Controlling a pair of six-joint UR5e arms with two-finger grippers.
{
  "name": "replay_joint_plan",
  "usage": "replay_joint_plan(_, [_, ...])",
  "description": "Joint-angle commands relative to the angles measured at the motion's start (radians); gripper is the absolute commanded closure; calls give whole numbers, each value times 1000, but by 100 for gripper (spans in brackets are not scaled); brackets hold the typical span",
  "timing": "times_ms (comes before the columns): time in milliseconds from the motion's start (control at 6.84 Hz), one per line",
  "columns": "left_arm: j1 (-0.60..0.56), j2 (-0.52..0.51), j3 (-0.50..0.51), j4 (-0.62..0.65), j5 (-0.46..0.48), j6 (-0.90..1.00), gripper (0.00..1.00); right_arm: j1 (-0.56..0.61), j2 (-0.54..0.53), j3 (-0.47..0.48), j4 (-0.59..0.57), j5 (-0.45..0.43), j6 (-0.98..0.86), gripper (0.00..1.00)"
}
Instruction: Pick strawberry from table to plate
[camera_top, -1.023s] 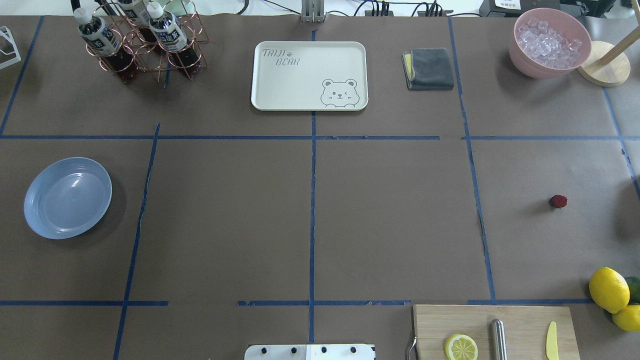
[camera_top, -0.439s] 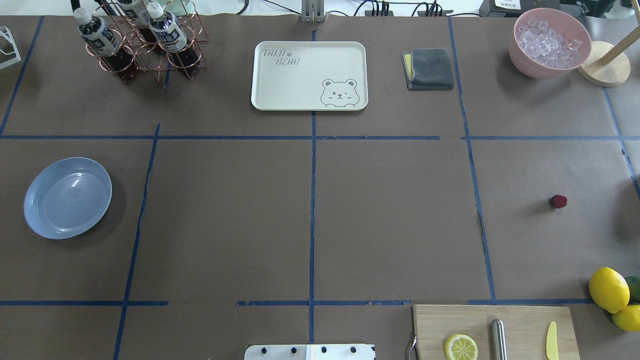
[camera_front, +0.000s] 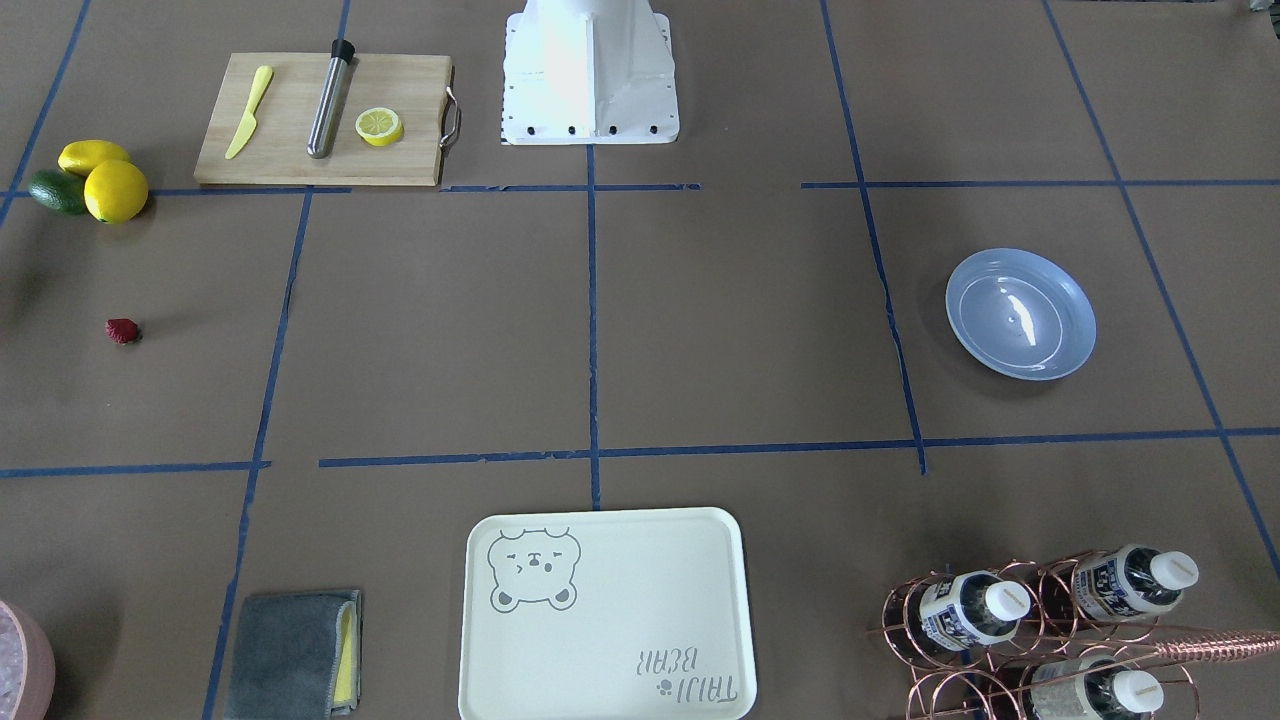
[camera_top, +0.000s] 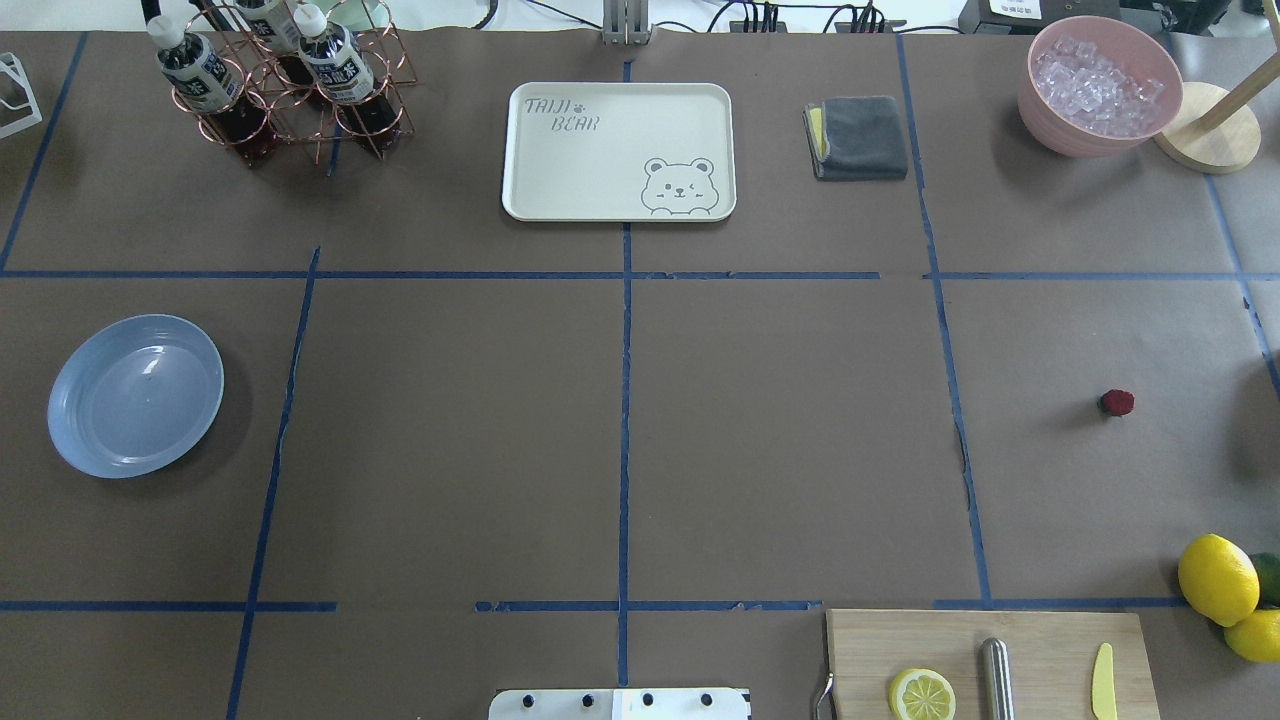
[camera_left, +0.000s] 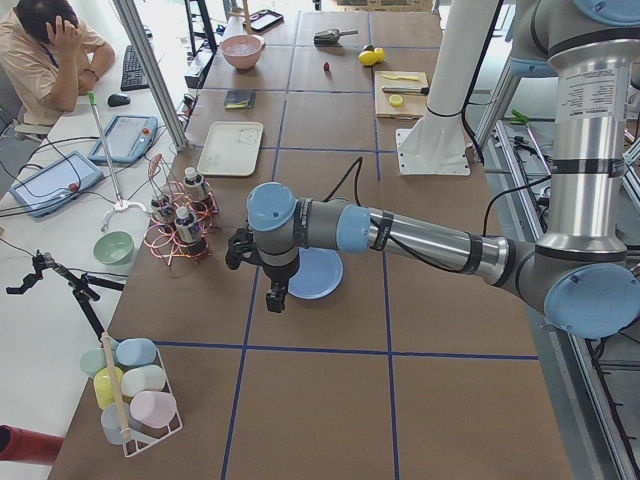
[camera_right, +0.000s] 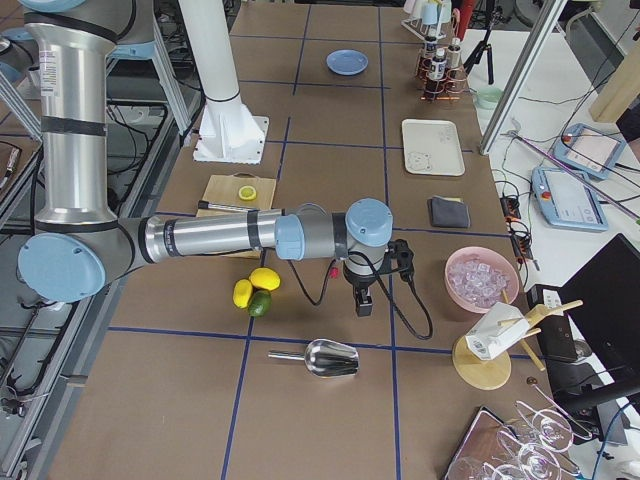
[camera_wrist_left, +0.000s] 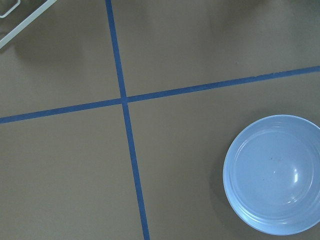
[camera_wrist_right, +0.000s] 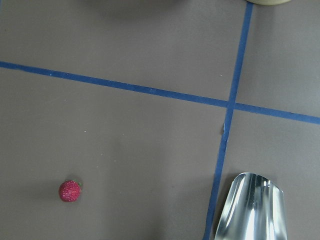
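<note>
Strawberry (camera_top: 1117, 402) lies alone on the table (camera_top: 780, 450), well apart from the plate (camera_top: 135, 395); right gripper (camera_right: 360, 300) hangs nearby, its opening impossible to tell; best centre it overhead, then pinch gently.

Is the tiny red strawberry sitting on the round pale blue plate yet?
No, the tiny red strawberry lies on the brown paper-covered table, far from the round pale blue plate, which holds nothing.
</note>
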Motion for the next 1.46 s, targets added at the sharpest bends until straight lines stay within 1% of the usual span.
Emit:
replay_joint_plan(0, [4, 1, 11, -18, -12, 1, 0, -57, -28, 3, 106, 8, 128, 0])
replay_joint_plan(146, [19, -5, 16, -68, -21, 1, 0, -60, -30, 7, 107, 41, 135, 0])
replay_joint_plan(292, [103, -1, 19, -179, -32, -19, 0, -63, -30, 11, 107, 45, 136, 0])
replay_joint_plan(439, [176, -4, 24, -194, -26, -104, 0, -90, -30, 25, 107, 45, 171, 0])
replay_joint_plan(585, [239, -7, 78, -269, -25, -153, 0, -113, -30, 49, 109, 43, 232, 0])
replay_joint_plan(731, [260, -7, 185, -403, -34, -177, 0, -127, -30, 54, 130, 43, 259, 0])
replay_joint_plan(877, [319, -19, 262, -524, -29, -295, 1, -129, -31, 54, 145, 43, 274, 0])
replay_joint_plan(1023, [352, -36, 353, -632, -28, -356, 2, -133, -31, 54, 145, 43, 274, 0])
replay_joint_plan(1170, [370, -47, 395, -674, -23, -359, 3, -135, -31, 54, 145, 43, 274, 0])
replay_joint_plan(1316, [383, -56, 419, -676, -23, -359, 5, -135, -31, 54, 145, 43, 274, 0])
